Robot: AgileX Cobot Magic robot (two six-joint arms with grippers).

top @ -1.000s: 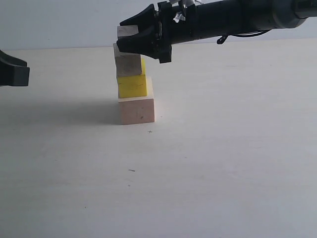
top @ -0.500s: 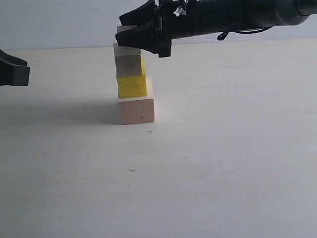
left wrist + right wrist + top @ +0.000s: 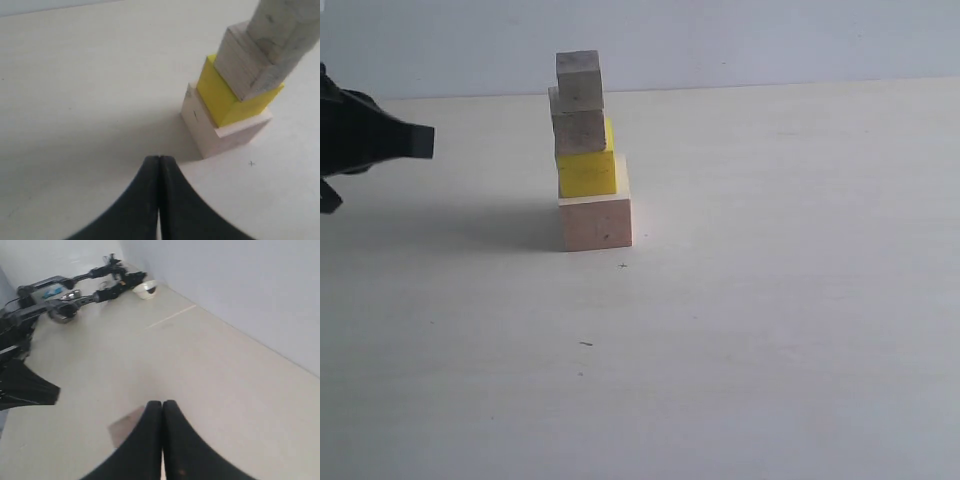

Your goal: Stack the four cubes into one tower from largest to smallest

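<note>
The tower stands in the exterior view. The big pale wood cube [image 3: 597,222] rests on the table, with the yellow cube [image 3: 587,173] on it, then the medium wood cube [image 3: 580,130]. The tiny wood cube [image 3: 579,72] is on top, free of any gripper. My left gripper [image 3: 428,141] is shut and empty, left of the tower and apart from it. Its wrist view shows the shut gripper [image 3: 159,159] short of the big cube [image 3: 220,135], the yellow cube [image 3: 225,97] and the medium cube [image 3: 245,65]. My right gripper [image 3: 162,403] is shut and empty above a pale block top [image 3: 125,432].
The pale table [image 3: 770,300] runs to a light wall behind. In the right wrist view, black arm hardware [image 3: 75,287] and a small white object [image 3: 146,289] lie at the table's far end. The left arm's black end [image 3: 25,387] shows there too.
My right gripper has let go of the tiny cube on top and left the exterior view. My left gripper has moved right, nearer the tower.
</note>
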